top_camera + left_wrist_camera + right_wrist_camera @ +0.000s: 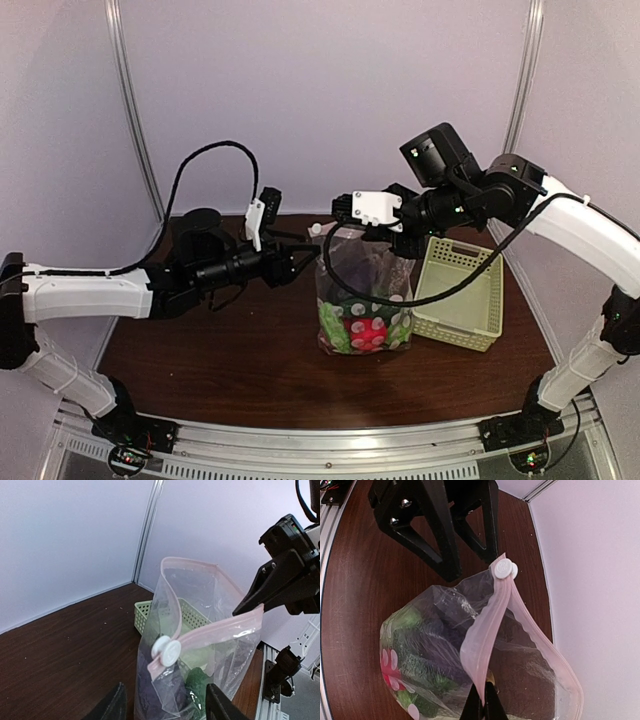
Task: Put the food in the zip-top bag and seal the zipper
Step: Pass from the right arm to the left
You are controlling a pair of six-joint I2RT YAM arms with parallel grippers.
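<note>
We start on the left, where the left arm [90, 295] reaches in high over the dark wood table [200, 360], a black cable [200, 160] arching above it. The left gripper [305, 258] has its two fingers spread wide and grips nothing. It sits at the left end of the zip-top bag [350, 270], with the bag's corner rising just ahead of the gap between its fingers. At that corner is a white round slider [503, 569], just beside one of the left fingertips; we cannot tell whether they touch.

The bag stands upright near the middle of the table. From the slider, the pink zipper [485, 625] splits into two strips that spread apart, so the mouth gapes open. The food lies in the bottom of the bag: a dark purple piece [437, 647], green pieces [415, 662] and a red round one [365, 330]. The only print we can make out is white round spots on the bag's lower part; we see no letters we can read.

Further right, the right gripper [242, 609] is pinched tight on one zipper strip and holds it up off the table. A black cable [440, 290] from the right arm [560, 215] droops across the front of the bag in the overhead view. The pale green perforated basket [452, 330] stands just beside the bag's right side, under the right arm.
</note>
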